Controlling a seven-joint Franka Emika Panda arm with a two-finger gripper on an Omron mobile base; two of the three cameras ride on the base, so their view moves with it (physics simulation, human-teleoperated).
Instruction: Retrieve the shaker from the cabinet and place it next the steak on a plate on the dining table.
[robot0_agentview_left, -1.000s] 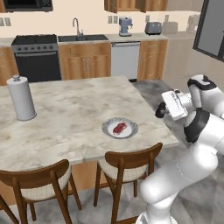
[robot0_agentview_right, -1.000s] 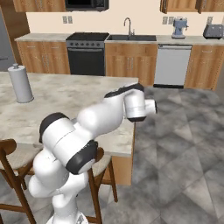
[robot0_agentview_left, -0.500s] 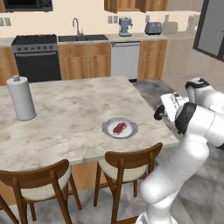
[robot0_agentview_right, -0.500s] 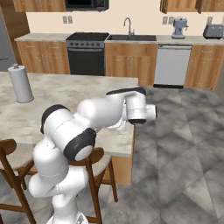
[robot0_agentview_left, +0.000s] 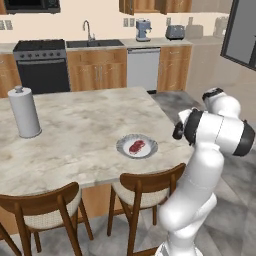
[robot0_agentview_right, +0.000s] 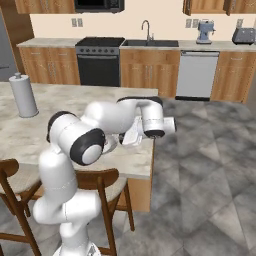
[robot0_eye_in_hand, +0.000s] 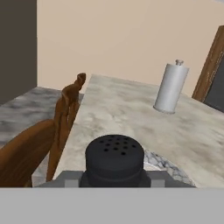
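My gripper (robot0_eye_in_hand: 114, 178) is shut on the shaker (robot0_eye_in_hand: 114, 158), a small black cylinder whose holed top faces the hand camera. Just beyond it, the patterned rim of the plate (robot0_eye_in_hand: 169, 168) shows. In the left base view the hand (robot0_agentview_left: 178, 131) hovers at the right edge of the dining table (robot0_agentview_left: 85, 125), a short way right of the plate (robot0_agentview_left: 123, 146). The reddish steak (robot0_agentview_left: 136, 146) lies in the plate's middle. From the right base camera, the hand (robot0_agentview_right: 131, 136) sits over the table's near corner. A brown wood wall cabinet (robot0_agentview_left: 148, 5) hangs above the far counter.
A tall grey-white paper-towel roll (robot0_agentview_left: 23, 112) stands on the table's left part. Two dark-wood chairs (robot0_agentview_left: 145, 192) are tucked under the near edge. Stove, sink and dishwasher line the far wall. Open grey floor (robot0_agentview_right: 210, 165) lies right of the table.
The arm has swung the hand with the shaker leftward, from beside the table's right edge to over its corner near the plate. The grip stays shut.
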